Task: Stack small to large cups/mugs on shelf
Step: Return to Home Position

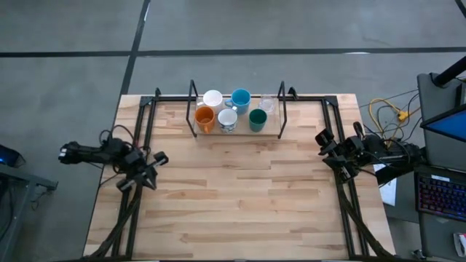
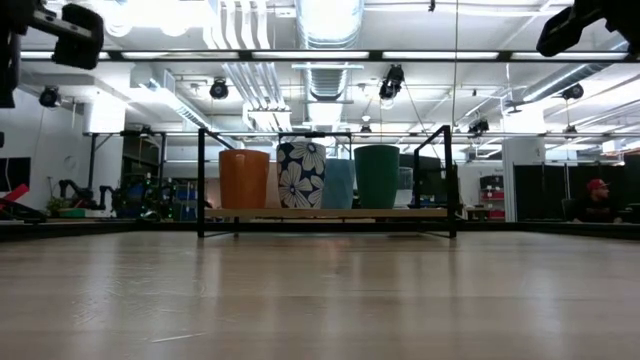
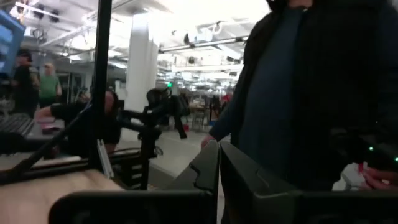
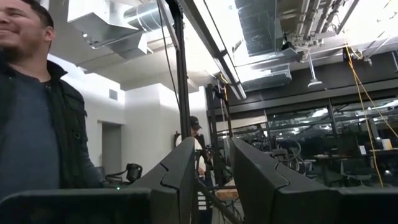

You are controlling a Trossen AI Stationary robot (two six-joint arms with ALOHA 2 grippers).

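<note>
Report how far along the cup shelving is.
Done: six cups stand on the shelf: orange mug, floral mug and green cup in front; white cup, blue mug and clear glass behind. In hand: nothing; left hand and right hand are empty at the table's side edges. Left: no cup off the shelf.

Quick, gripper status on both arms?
Left gripper: shut, holding nothing, over the table's left side.
Right gripper: mostly shut, empty, at its right edge.

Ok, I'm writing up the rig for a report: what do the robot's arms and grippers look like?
The left arm and right arm are black, jointed, with dark cables alongside. The right gripper's fingers are dark, flat, angular plates with a stepped edge.
</note>
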